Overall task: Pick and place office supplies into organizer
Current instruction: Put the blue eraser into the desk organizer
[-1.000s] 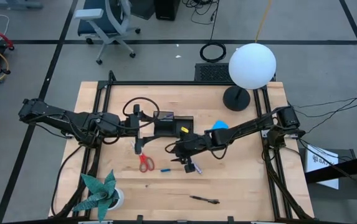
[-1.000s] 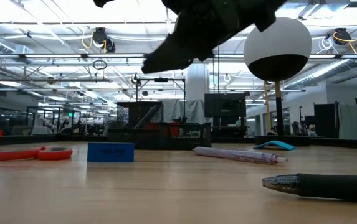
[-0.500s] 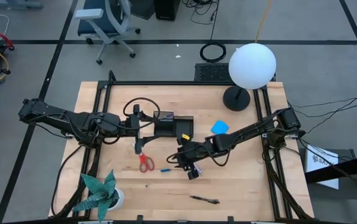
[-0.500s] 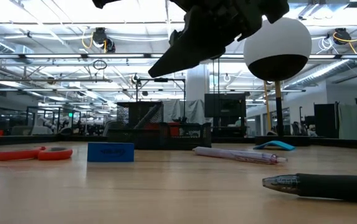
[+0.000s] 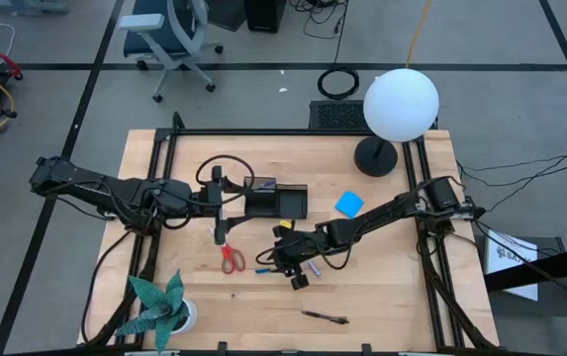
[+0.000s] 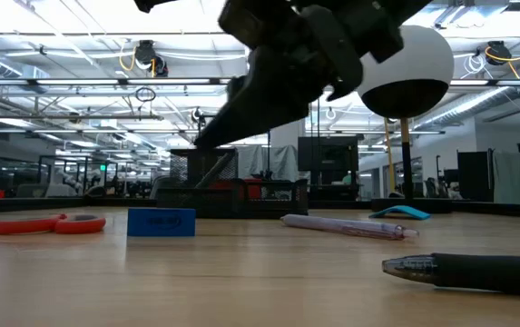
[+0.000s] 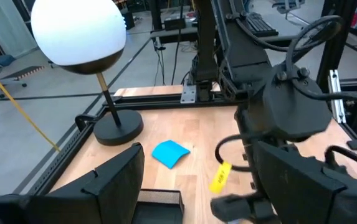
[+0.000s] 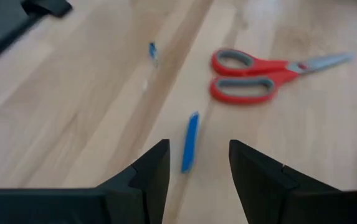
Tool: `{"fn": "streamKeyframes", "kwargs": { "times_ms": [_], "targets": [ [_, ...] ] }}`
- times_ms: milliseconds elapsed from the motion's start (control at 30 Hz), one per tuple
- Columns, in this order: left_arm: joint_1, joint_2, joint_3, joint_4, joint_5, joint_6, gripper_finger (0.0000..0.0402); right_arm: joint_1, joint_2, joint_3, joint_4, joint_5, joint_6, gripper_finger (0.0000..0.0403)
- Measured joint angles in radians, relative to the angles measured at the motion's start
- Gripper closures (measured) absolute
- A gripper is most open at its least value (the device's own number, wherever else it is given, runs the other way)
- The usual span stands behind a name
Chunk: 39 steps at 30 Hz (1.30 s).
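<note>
A small blue block stands on edge on the table just beyond my right gripper (image 8: 194,171), which is open and slants down over it (image 5: 281,259). Red-handled scissors (image 8: 271,74) lie flat farther toward the table's left, and a tiny blue piece (image 8: 153,53) lies nearer the front edge. A purple pen (image 5: 313,267) lies beside the right gripper. A dark pen (image 5: 325,317) lies near the front edge. The blue notepad (image 5: 349,204) lies right of the black organizer (image 5: 278,201). My left gripper (image 5: 238,203) hovers open at the organizer's left end.
A lamp with a white globe (image 5: 400,104) stands on its round black base (image 5: 374,156) at the far right. A teal paper plant (image 5: 159,307) stands at the near left corner. Bare wood lies between the dark pen and the right gripper.
My right gripper has come down and swung toward the table's left and near edge, nearing the small blue block. Its fingers have stayed apart. Nothing on the table has moved.
</note>
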State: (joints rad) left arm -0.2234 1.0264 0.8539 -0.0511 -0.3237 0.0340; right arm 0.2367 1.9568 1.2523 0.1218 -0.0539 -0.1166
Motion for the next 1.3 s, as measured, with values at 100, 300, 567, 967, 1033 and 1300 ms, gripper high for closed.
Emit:
{"fn": "streamKeyframes", "kwargs": {
  "times_ms": [100,300,567,967,1033,1300],
  "targets": [
    [0.0,0.0,0.0,0.001,0.0,-0.002,0.0092,0.0,0.037,0.034,0.005,0.0,0.0,0.0248],
    [0.0,0.0,0.0,0.001,0.0,0.002,0.0092,0.0,0.12,0.086,-0.006,-0.003,0.0,0.0248],
    [0.0,0.0,0.0,0.001,0.0,-0.003,0.0092,0.0,0.202,0.136,-0.015,-0.029,0.0,0.0248],
    [0.0,0.0,0.0,0.001,0.0,-0.006,0.0092,-0.008,0.202,0.139,-0.033,-0.026,0.0,0.0284],
    [0.0,0.0,0.0,0.001,0.0,-0.006,0.0092,-0.008,0.202,0.139,-0.031,-0.026,0.0,0.0301],
    [0.0,0.0,0.0,0.001,0.0,-0.006,0.0092,-0.011,0.202,0.138,-0.034,-0.03,-0.009,0.0371]
  ]
}}
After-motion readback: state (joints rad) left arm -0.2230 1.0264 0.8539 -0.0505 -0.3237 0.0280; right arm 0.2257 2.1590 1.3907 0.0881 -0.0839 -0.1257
